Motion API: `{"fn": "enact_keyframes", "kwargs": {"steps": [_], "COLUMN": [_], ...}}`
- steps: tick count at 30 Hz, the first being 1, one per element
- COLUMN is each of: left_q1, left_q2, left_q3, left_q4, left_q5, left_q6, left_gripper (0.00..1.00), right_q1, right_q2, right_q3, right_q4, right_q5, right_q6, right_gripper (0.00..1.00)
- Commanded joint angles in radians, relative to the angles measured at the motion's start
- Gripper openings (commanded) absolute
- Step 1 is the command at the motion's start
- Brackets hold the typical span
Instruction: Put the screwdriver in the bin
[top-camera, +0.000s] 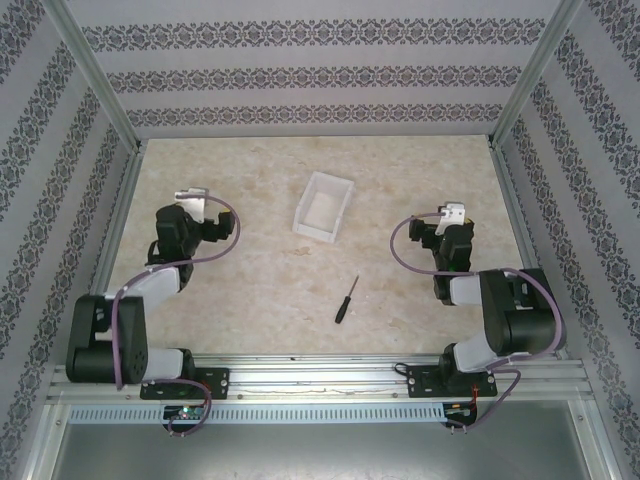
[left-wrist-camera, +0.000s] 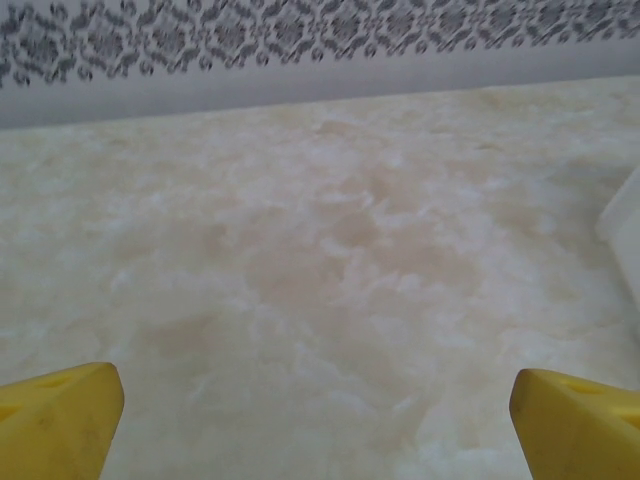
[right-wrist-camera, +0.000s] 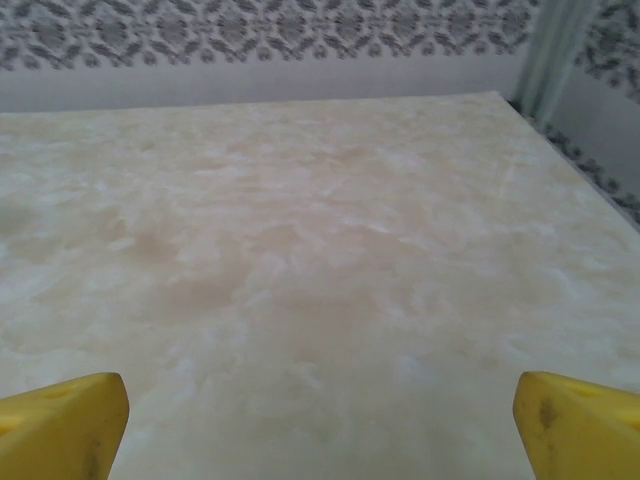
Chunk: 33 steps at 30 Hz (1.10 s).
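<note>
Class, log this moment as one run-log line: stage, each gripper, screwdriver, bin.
stage: pick not begun | left gripper: open, empty | right gripper: open, empty | screwdriver: lying on table, untouched | bin: empty, beyond screwdriver

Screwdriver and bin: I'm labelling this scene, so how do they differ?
The screwdriver is black and slim; the bin is white and boxy. The screwdriver lies toward the near edge of the table; the bin sits farther back. Both rest on it, apart.

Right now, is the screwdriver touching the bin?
Apart. The top external view shows the screwdriver lying nearer the arms than the bin, with bare table between them.
</note>
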<state>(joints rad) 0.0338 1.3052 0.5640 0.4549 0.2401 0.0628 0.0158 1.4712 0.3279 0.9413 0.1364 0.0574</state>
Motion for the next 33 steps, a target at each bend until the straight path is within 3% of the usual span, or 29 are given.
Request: {"fn": "enact_keyframes", "kwargs": {"steps": [1, 6, 9, 12, 14, 16, 17, 19, 23, 26, 30, 33], "left_q1": [-0.008, -0.017, -0.021, -0.021, -0.021, -0.021, -0.021, -0.023, -0.023, -0.023, -0.023, -0.023], "left_q2": [-0.097, -0.168, -0.167, -0.165, -0.195, -0.237, -0.247, -0.228, -0.218, -0.263, -0.289, -0.313], "left_q3": [0.102, 0.257, 0.352, 0.469, 0.505, 0.506, 0.519, 0.564, 0.611, 0.61, 0.626, 0.616], "left_q4": [-0.397, -0.769, -0.949, -1.144, -1.207, -1.207, -1.223, -1.284, -1.371, -1.394, -1.445, -1.456], "left_q5": [0.062, 0.018, -0.05, -0.018, 0.017, 0.016, 0.01, -0.013, -0.019, 0.002, 0.007, 0.009], "left_q6": [0.098, 0.172, 0.157, 0.188, 0.203, 0.171, 0.146, 0.109, 0.116, 0.132, 0.122, 0.12], "left_gripper": [0.99, 0.99, 0.99, 0.99, 0.99, 0.99, 0.99, 0.99, 0.99, 0.99, 0.99, 0.99], "right_q1": [0.007, 0.012, 0.032, 0.084, 0.089, 0.099, 0.118, 0.193, 0.511, 0.694, 0.866, 0.92], "right_q2": [-0.159, -0.413, -0.443, -0.439, -0.482, -0.573, -0.621, -0.641, -0.598, -0.499, -0.296, -0.132], "right_q3": [0.01, 0.241, 0.43, 0.625, 0.669, 0.56, 0.525, 0.523, 0.507, 0.521, 0.587, 0.649], "right_q4": [-0.139, -0.776, -1.216, -1.603, -1.68, -1.584, -1.585, -1.661, -1.769, -1.822, -1.815, -1.821], "right_q5": [0.152, 0.245, 0.215, 0.166, -0.045, -0.21, -0.216, -0.189, -0.04, 0.029, 0.053, 0.055], "right_q6": [0.049, 0.191, 0.355, 0.527, 0.461, 0.429, 0.458, 0.503, 0.642, 0.752, 0.799, 0.803], "right_gripper": [0.98, 0.97, 0.98, 0.98, 0.98, 0.98, 0.98, 0.98, 0.91, 0.89, 0.89, 0.89]}}
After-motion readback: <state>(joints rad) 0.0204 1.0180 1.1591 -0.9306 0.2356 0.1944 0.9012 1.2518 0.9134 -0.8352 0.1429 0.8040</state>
